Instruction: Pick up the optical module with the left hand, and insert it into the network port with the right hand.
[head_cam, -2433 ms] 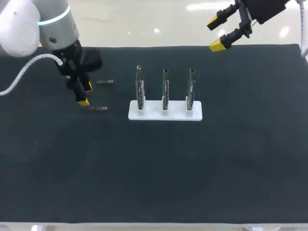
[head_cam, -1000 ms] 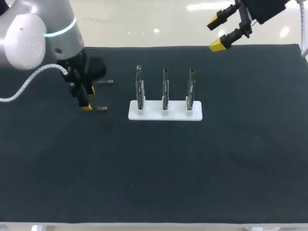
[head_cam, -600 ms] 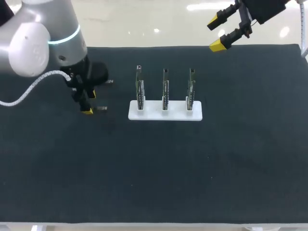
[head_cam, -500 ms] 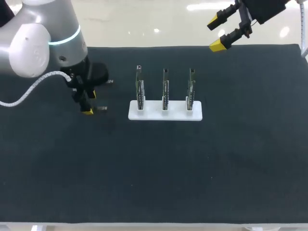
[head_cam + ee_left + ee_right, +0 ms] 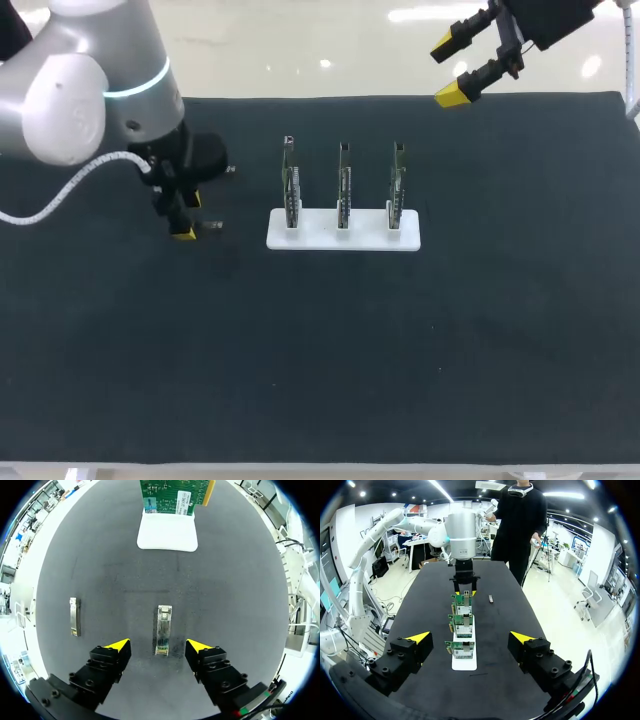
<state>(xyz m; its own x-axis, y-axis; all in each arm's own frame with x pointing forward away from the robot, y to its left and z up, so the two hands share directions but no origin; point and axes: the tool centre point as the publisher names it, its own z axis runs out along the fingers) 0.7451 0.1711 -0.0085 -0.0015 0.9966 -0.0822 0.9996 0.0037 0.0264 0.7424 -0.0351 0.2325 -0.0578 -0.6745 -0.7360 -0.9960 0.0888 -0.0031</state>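
1. Optical module [image 5: 163,630]: not yet gripped. Main risk, as I judge it, is a clench on the near end only. The slim metal body could then pivot or skid on the dark surface [image 5: 320,350] and hang tilted for the handover.
2. Second risk: closing too high would catch only the top edges, and the module would slip out.
3. A spare module [image 5: 74,616] lies outside one finger, apart from it. A bump seems unlikely.
4. Position: the module lies flat between the fingers of the left claw [image 5: 159,646], touching neither. Its near end is level with the yellow tips, and the rest points ahead toward the white stand [image 5: 167,530] holding the network cards [image 5: 291,185].
5. Left claw: released, spread wide, empty.
6. Right claw [image 5: 450,70]: released, empty, raised at the far edge, well apart from the module.
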